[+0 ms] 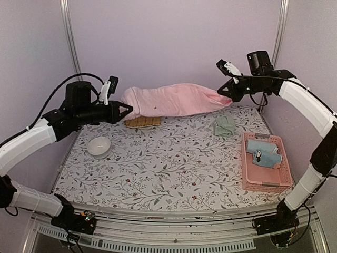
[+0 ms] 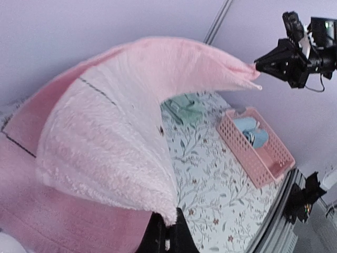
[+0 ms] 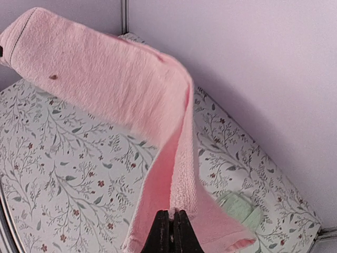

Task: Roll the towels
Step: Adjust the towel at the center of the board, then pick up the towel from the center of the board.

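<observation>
While a light blue towel [image 1: 261,153] already lies rolled in the pink basket [image 1: 267,185] at right, the pink towel [image 1: 174,100] hangs unrolled across the upper middle, its ends pinched by the closed left gripper [image 1: 128,109] and right gripper [image 1: 225,98]. The sage green towel [image 1: 224,126], bunched left of the basket, looks unrolled too.

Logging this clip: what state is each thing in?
large pink cloth towel: lifted, stretched between both tools.
left tool: shut on it.
right tool: shut on it.
pale green cloth towel: crumpled on table.
light blue cloth towel: rolled, in pink plastic basket.
white round bowl: upright.
</observation>
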`<state>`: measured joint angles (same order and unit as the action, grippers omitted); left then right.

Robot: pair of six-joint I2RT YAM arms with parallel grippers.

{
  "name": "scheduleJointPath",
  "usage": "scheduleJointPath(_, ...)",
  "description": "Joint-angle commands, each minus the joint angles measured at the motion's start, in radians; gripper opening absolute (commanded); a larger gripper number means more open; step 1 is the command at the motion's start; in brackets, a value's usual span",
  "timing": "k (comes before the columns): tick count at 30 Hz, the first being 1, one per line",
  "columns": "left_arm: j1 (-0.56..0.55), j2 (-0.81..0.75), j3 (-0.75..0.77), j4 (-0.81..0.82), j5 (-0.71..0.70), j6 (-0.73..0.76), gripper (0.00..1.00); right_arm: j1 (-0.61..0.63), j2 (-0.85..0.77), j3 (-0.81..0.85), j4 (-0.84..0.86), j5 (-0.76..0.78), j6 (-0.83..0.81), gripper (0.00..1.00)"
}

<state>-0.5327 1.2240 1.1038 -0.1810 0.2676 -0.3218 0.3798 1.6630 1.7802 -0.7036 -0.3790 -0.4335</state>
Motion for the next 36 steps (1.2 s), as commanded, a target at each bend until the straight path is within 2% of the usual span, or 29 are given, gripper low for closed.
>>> scheduleJointPath(1, -0.080, -0.035, -0.255, -0.064, 0.096, -0.030, 0.00, 0.004, -0.026, -0.333, 0.097, -0.038, 0.001, 0.02)
scheduleJointPath(4, -0.121, -0.015, -0.340, -0.069, 0.167, -0.051, 0.00, -0.004, -0.015, -0.486, 0.156, -0.040, 0.016, 0.02)
scheduleJointPath(7, -0.128, -0.008, -0.351, -0.114, 0.155, -0.024, 0.14, -0.008, 0.013, -0.499, 0.165, -0.052, 0.034, 0.02)
scheduleJointPath(11, -0.118, -0.040, -0.321, -0.175, 0.082, 0.010, 0.38, -0.008, 0.032, -0.463, 0.156, -0.031, 0.049, 0.02)
scheduleJointPath(13, -0.078, -0.054, -0.317, -0.192, -0.009, -0.039, 0.49, -0.008, 0.045, -0.446, 0.157, -0.015, 0.060, 0.02)
scheduleJointPath(15, -0.016, -0.050, -0.329, -0.196, -0.076, -0.111, 0.54, -0.009, 0.066, -0.430, 0.157, -0.005, 0.067, 0.02)
scheduleJointPath(18, 0.037, 0.008, -0.317, -0.214, -0.070, -0.149, 0.51, -0.009, 0.096, -0.415, 0.153, -0.011, 0.070, 0.02)
scheduleJointPath(20, 0.042, 0.064, -0.279, -0.296, -0.110, -0.157, 0.47, -0.010, 0.111, -0.407, 0.139, -0.029, 0.069, 0.02)
scheduleJointPath(25, 0.054, 0.117, -0.251, -0.456, -0.145, -0.186, 0.31, -0.009, 0.111, -0.398, 0.130, -0.044, 0.065, 0.02)
scheduleJointPath(29, 0.054, 0.118, -0.260, -0.528, -0.202, -0.232, 0.36, -0.008, 0.113, -0.397, 0.125, -0.060, 0.064, 0.02)
scheduleJointPath(36, 0.029, 0.198, -0.299, -0.510, -0.185, -0.236, 0.40, -0.010, 0.136, -0.381, 0.115, -0.074, 0.061, 0.02)
